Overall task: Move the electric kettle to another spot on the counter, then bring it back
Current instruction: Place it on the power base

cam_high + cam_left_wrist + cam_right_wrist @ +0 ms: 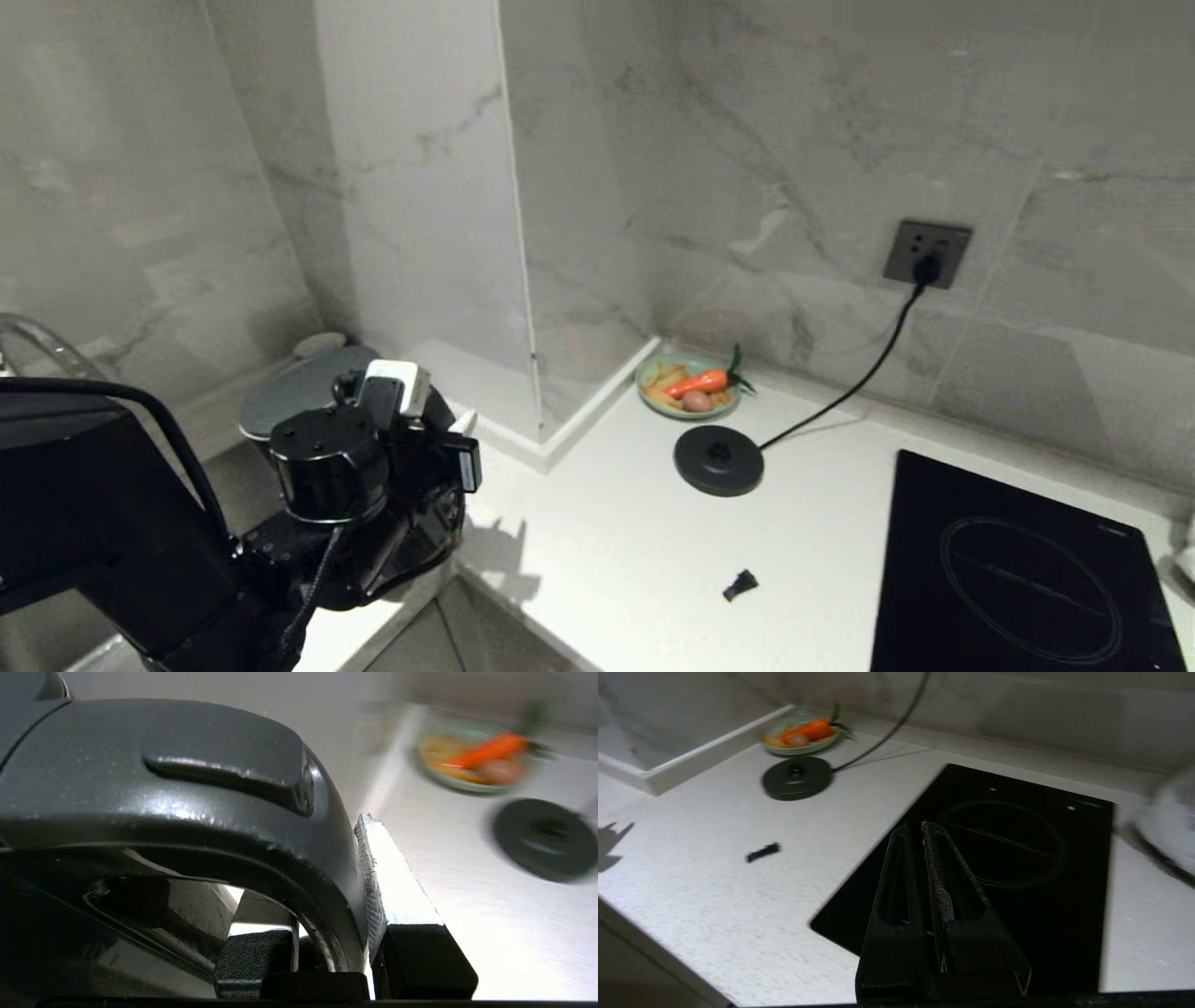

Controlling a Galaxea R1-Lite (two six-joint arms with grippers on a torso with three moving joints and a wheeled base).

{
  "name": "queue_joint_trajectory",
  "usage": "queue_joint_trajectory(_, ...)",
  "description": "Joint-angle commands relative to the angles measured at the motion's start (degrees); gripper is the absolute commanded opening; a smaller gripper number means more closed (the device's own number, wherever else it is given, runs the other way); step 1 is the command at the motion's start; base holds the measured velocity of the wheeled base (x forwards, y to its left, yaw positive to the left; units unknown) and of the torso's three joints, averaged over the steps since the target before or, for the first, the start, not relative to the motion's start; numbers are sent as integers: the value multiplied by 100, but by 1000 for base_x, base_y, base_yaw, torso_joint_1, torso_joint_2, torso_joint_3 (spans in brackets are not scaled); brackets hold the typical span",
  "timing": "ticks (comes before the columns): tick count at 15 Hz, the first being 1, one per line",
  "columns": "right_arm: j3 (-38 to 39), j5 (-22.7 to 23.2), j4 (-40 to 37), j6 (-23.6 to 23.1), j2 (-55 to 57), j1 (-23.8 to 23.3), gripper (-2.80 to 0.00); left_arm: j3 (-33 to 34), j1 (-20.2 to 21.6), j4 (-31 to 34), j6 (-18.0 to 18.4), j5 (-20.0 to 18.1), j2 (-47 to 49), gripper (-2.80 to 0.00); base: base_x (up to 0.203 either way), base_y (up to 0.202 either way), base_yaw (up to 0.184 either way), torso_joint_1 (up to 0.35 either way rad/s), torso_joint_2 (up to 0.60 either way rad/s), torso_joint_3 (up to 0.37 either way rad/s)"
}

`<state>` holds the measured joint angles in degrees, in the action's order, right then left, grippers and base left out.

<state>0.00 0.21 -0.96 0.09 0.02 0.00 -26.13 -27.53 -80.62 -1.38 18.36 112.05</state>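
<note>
Electric kettle [196, 826] handle clamped between left gripper [327, 947] jaws; right gripper [924, 830] jaws closed, empty.

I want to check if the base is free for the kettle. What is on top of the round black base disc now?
Nothing sits on the base disc; only its center connector shows. The electric kettle is away from it, held by the left end effector. Under the disc is hidden.

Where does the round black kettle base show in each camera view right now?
Head view: kettle base mid-counter, in front of the vegetable plate, cord running to the wall socket.
Left wrist view: blurred, at the right edge.
Right wrist view: upper left.
Shared landmark: the vegetable plate sits right beside the base in all three views.
</note>
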Motion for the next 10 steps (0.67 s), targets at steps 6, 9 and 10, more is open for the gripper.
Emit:
queue_joint_trajectory(6, 0, 5, -1, 0, 4, 0, -280, 636, -138, -42, -3, 89, -649, -280, 3, 8, -177, 1, 10, 6)
queue_joint_trajectory(9, 0, -3, -1, 0, 4, 0, -280, 654, -147, -42, -12, 91, -635, -280, 0, 9, -160, 1, 9, 4)
queue_joint_trajectory(10, 0, -3, -2, 0, -2, 0, -280, 670, -163, -42, -12, 98, -641, -280, 4, 6, -102, -2, 3, 12)
